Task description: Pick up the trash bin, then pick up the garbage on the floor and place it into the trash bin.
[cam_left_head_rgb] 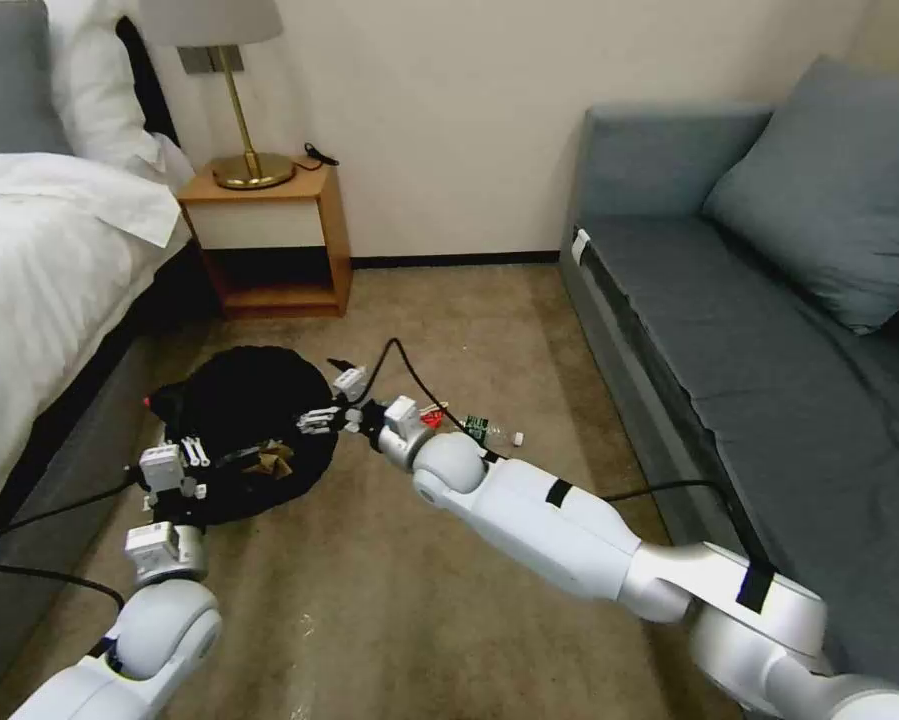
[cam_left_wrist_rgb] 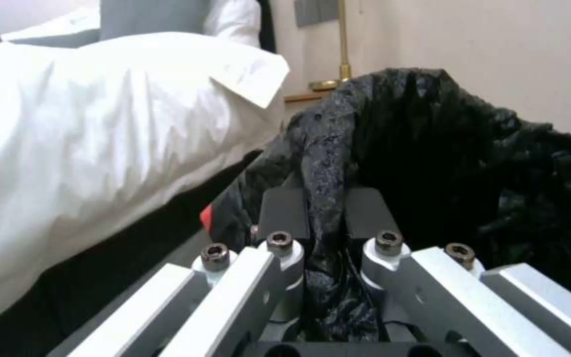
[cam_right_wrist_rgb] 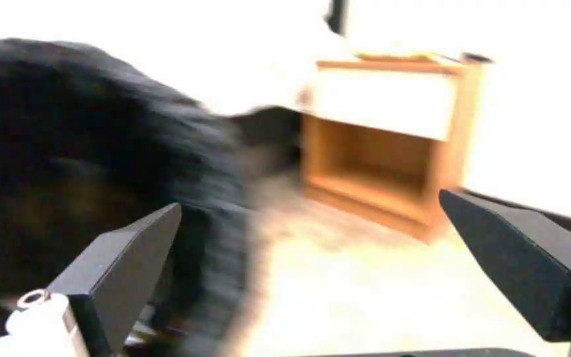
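The trash bin (cam_left_head_rgb: 244,405), lined with a crinkly black bag, is held up off the carpet beside the bed. My left gripper (cam_left_head_rgb: 194,455) is at its near-left rim; in the left wrist view the left gripper (cam_left_wrist_rgb: 325,198) is shut on a fold of the trash bin (cam_left_wrist_rgb: 444,148) bag. My right gripper (cam_left_head_rgb: 331,400) hangs open at the bin's right rim, nothing between its fingers (cam_right_wrist_rgb: 134,248), with the trash bin (cam_right_wrist_rgb: 67,124) beside it. Crumpled brown paper (cam_left_head_rgb: 272,462) lies inside the bin. A red-white carton (cam_left_head_rgb: 432,412) and a small green-labelled bottle (cam_left_head_rgb: 489,431) lie on the floor behind my right wrist.
A bed (cam_left_head_rgb: 39,260) with white linen borders the left. A wooden nightstand (cam_left_head_rgb: 269,240) with a brass lamp (cam_left_head_rgb: 239,120) stands at the back wall, and a grey sofa (cam_left_head_rgb: 769,350) runs along the right. Black cables trail over the carpet. Open carpet (cam_left_head_rgb: 369,600) lies in front.
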